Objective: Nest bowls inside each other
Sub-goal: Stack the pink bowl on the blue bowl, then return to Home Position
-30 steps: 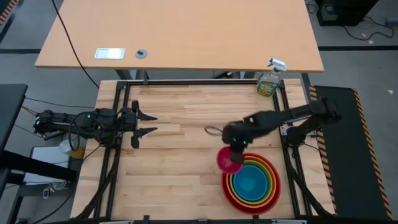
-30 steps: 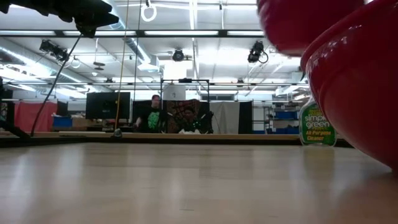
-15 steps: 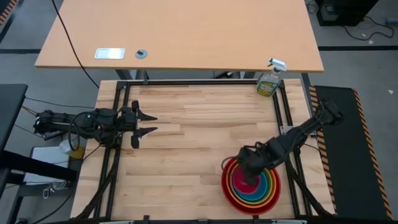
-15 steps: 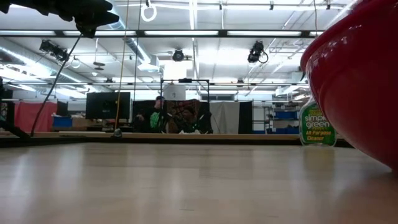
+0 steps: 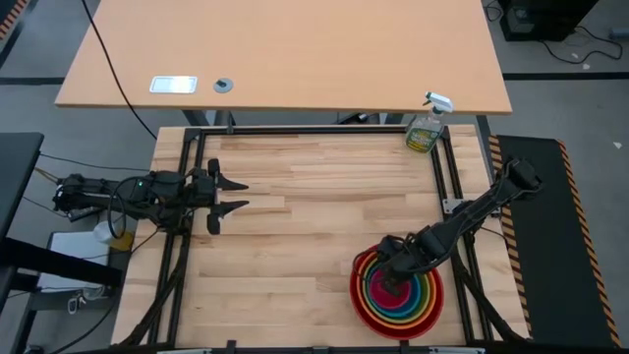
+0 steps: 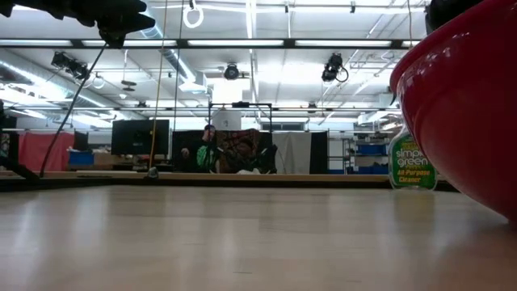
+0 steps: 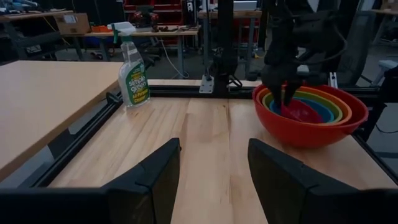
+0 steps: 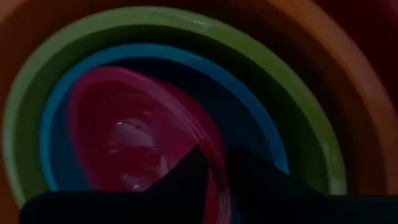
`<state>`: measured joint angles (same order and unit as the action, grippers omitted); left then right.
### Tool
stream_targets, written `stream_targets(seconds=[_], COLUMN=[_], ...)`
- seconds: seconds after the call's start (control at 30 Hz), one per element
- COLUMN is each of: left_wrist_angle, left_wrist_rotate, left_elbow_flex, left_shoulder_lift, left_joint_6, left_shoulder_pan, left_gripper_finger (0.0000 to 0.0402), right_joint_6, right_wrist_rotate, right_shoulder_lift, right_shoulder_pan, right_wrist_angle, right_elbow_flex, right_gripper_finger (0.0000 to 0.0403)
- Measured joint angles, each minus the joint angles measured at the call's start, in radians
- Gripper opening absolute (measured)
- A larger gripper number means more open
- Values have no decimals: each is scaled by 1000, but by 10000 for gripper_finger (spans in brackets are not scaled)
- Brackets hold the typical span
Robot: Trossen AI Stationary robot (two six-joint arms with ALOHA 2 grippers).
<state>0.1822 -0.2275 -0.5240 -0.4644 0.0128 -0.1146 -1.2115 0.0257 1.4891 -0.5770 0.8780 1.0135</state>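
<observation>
1. Change: a second ago the right gripper (image 5: 392,279) carried the pink bowl (image 8: 124,137) in the air over the stack's rim, on the side toward the middle of the tabletop (image 5: 295,246). Now gripper and bowl are both down inside the stack. In the low view the pink shape that hung above the red bowl (image 6: 468,105) is gone.
2. Stack position: near-right corner of the tabletop, unmoved. Order from outside in is red, orange bowl (image 8: 367,112), green bowl (image 8: 311,124), blue bowl (image 8: 112,56), with pink innermost.
3. Pink bowl: lies within the blue one but off-centre, crowded to one side of it. It looks slightly tilted; cannot confirm it is fully seated.
4. Right pincer: nearly closed, the two fingers straddling the pink bowl's rim, one inside and one outside, with only the thin wall between them. No clear gap to the rim shows, but it is starting to let go of the bowl.
5. Left gripper (image 5: 228,194): waits at the left edge of the tabletop, jaws about half open, holding nothing. No change over the second.
6. Spray bottle (image 5: 425,131): far-right corner, well apart from the stack, untouched.
7. Judgement: all five bowls are now one inside another, so the nesting is essentially done. What remains is letting go and lifting clear without dragging the pink bowl back up or tipping it.
</observation>
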Motion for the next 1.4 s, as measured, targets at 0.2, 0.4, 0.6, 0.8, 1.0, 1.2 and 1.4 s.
stream_targets(seconds=[0.2, 0.4, 0.6, 0.8, 1.0, 1.2, 1.4], left_wrist_angle=[0, 0, 0, 0, -75, -120, -193], left_wrist_rotate=[0, 0, 0, 0, 2, 85, 83], left_elbow_flex=[0, 0, 0, 0, 0, 2, 54], left_shoulder_lift=[0, 0, 0, 0, 3, 48, 95], left_joint_6=[-1, -1, -1, -6, -59, -112, -138], left_shoulder_pan=[0, 0, 0, 0, -2, -25, -23], left_gripper_finger=[192, 192, 192, 192, 192, 192, 192], right_joint_6=[-20, -29, -62, -44, 29, 137, 395], right_wrist_rotate=[40, 157, 67, 38, -280, -519, -657], right_shoulder_lift=[0, 0, 0, 0, -33, -208, -490], right_shoulder_pan=[11, 45, 48, 43, -2, 1, 61], right_wrist_angle=[11, 103, 293, 290, 289, 110, -323], right_elbow_flex=[-4, 61, 147, 149, 148, 39, -200], right_gripper_finger=[139, 176, 174, 172, 170, 157, 139])
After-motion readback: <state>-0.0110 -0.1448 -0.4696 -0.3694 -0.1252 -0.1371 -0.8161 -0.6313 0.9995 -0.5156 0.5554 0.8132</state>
